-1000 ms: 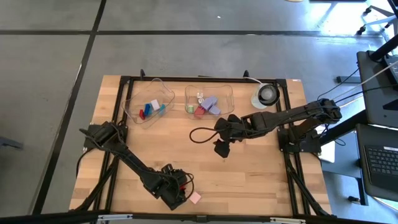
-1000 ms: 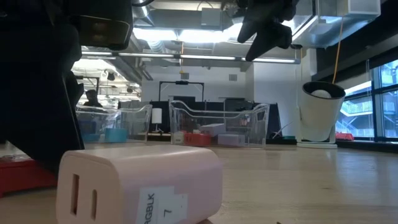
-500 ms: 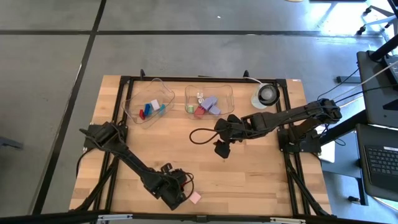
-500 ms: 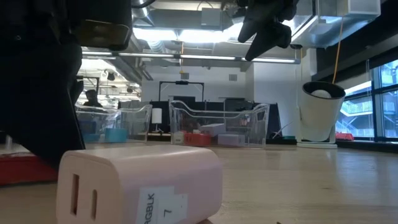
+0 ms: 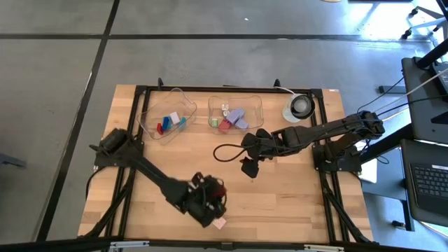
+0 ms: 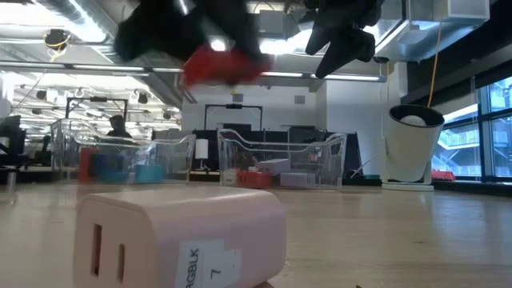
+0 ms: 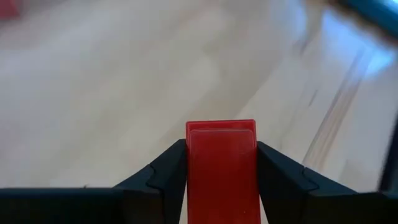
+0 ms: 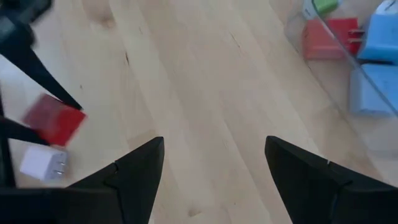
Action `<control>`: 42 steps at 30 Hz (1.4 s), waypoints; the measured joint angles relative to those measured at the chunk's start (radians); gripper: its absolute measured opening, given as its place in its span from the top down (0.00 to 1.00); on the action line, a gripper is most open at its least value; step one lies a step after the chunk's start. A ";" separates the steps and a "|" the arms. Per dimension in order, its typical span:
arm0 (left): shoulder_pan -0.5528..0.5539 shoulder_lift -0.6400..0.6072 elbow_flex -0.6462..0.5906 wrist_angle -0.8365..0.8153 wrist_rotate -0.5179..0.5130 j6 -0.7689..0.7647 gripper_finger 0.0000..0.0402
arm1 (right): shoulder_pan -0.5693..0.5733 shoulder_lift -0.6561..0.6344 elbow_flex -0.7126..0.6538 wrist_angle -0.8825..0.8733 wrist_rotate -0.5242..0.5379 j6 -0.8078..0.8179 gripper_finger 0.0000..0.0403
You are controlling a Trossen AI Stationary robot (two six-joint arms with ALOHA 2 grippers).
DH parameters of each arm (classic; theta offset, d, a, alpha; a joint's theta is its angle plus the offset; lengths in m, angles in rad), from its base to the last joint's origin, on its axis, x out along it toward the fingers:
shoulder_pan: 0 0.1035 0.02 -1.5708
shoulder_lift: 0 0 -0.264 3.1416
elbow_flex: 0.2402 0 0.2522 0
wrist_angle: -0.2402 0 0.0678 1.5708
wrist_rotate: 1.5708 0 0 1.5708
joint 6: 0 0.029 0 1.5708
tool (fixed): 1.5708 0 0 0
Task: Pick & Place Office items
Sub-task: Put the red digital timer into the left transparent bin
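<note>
High view: your left end effector point(image 5: 212, 198) is clamped on a red block point(image 5: 218, 190), with a pink block point(image 5: 220, 223) on the tabletop point(image 5: 280, 203) just beside it. Your right end effector point(image 5: 250, 166) hovers empty, fingers apart.

Low view: the red block point(image 6: 220, 62) hangs clear above the pink block point(image 6: 180, 237).

Left wrist view: both fingers point(image 7: 158, 174) press the red block's point(image 7: 221, 165) sides.

Right wrist view: fingers point(image 8: 140, 168) spread wide over bare wood.

Bright overhead light, wrist-view blur
</note>
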 joint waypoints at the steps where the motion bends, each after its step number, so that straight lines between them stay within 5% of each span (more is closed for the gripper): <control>1: 0.011 -0.023 0.005 0.000 -0.006 0.000 0.61 | 0.000 0.000 0.000 -0.001 0.006 -0.010 0.30; 8: 0.065 -0.203 0.012 0.170 -0.001 0.169 0.61 | -0.004 0.000 0.000 -0.014 0.135 -0.015 0.30; 24: 0.103 -0.397 0.014 0.853 0.003 0.992 0.60 | -0.017 0.000 0.000 -0.005 0.150 -0.012 0.30; 37: 0.181 -0.400 0.014 0.897 0.160 1.067 0.59 | -0.061 0.000 0.000 0.001 0.198 0.038 0.30; 42: 0.191 -0.447 0.014 0.840 0.134 1.120 0.59 | -0.079 0.000 0.000 0.001 0.215 0.038 0.30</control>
